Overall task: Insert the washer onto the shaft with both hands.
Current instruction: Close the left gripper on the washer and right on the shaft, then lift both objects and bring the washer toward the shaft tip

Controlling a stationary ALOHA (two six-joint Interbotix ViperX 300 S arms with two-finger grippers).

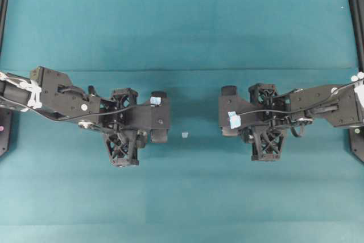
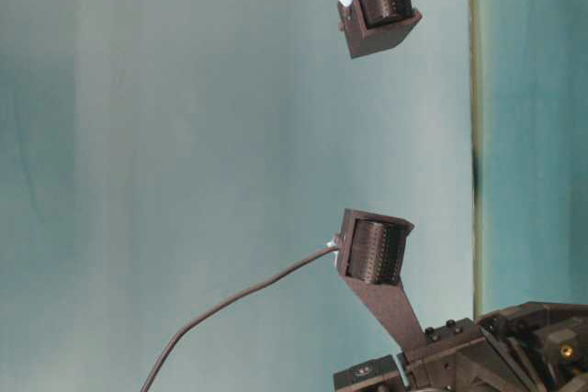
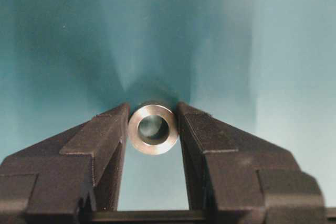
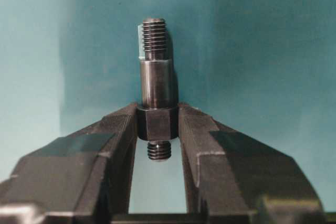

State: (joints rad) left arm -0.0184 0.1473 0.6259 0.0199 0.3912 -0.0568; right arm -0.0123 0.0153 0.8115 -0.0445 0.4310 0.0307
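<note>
In the left wrist view the washer (image 3: 153, 129), a silvery metal ring with a round centre hole, sits pinched between the tips of my left gripper (image 3: 153, 115), its hole facing the camera. The right wrist view shows the shaft (image 4: 156, 77), a dark stepped pin threaded at both ends, lying level. My right gripper (image 4: 157, 113) is shut on its thicker collar. From overhead the left gripper (image 1: 159, 116) and the right gripper (image 1: 228, 111) face each other across a gap above the teal table, and both parts are hidden under them.
A tiny pale square scrap (image 1: 185, 135) lies on the teal surface between the two grippers. Black frame rails (image 1: 357, 21) run along the left and right table edges. The table-level view shows ribbed finger pads (image 2: 377, 250), a cable and part of a robot arm.
</note>
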